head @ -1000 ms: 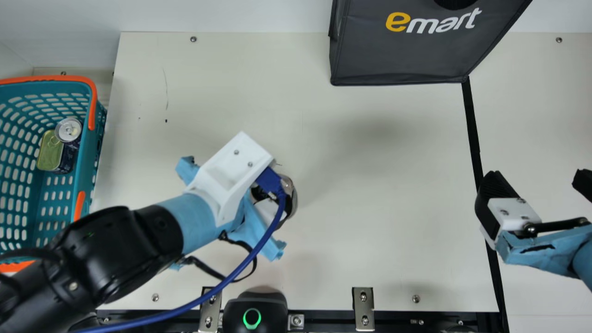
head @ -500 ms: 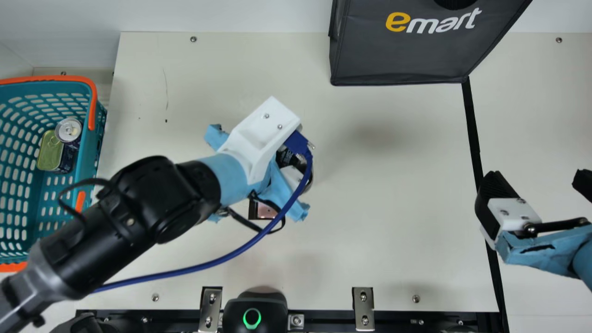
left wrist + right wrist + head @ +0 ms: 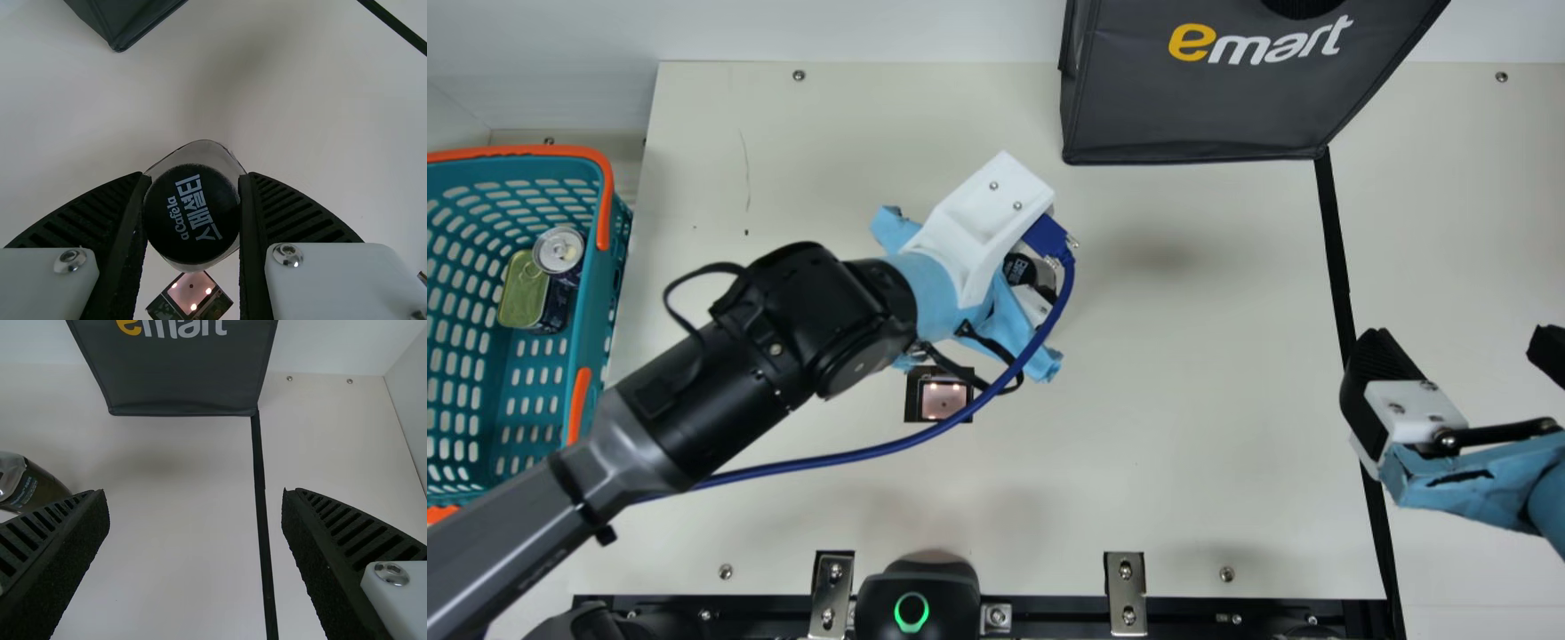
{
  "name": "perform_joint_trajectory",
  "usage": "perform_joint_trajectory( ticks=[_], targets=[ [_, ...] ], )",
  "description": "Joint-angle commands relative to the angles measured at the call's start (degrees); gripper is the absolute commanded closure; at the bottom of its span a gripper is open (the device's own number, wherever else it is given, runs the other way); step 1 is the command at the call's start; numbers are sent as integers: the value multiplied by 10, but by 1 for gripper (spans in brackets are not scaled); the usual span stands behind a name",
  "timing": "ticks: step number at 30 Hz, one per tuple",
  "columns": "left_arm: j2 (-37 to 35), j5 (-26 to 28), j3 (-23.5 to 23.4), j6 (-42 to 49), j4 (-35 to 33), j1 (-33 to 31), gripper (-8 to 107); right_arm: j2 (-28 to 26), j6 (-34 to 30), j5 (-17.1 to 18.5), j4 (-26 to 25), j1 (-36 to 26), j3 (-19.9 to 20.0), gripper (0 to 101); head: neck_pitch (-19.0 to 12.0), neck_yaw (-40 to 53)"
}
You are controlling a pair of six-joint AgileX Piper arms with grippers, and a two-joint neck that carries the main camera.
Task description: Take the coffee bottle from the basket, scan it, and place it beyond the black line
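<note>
Across the cream table (image 3: 1183, 444), 1 black line (image 3: 1336, 258); behind, a pale wall (image 3: 854, 27).

Dark bag (image 3: 1200, 102), round can (image 3: 558, 250), flat tin (image 3: 522, 292)

Main view bright | wrist views dimmer | soft shadows — table (image 3: 1183, 498) | pinkish glow — scanner (image 3: 938, 398)

The black-grey left arm (image 3: 694, 400) has blue wrapping (image 3: 938, 293), a white bracket (image 3: 978, 222) and blue cable (image 3: 827, 459).
</note>
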Motion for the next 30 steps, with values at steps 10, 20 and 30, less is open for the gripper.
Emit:
perform_joint_trajectory(
  ticks=[10, 20, 30],
  targets=[
    [38, 1, -41, 6, -6, -5, 89, 0, 0, 0, 0, 0, 0, 10, -15, 2],
    [59, -9, -48, 13, -8, -13, 89, 0, 0, 0, 0, 0, 0, 10, -15, 2],
    [70, -24, -35, 16, -4, -19, 89, 0, 0, 0, 0, 0, 0, 10, -15, 2]
  ],
)
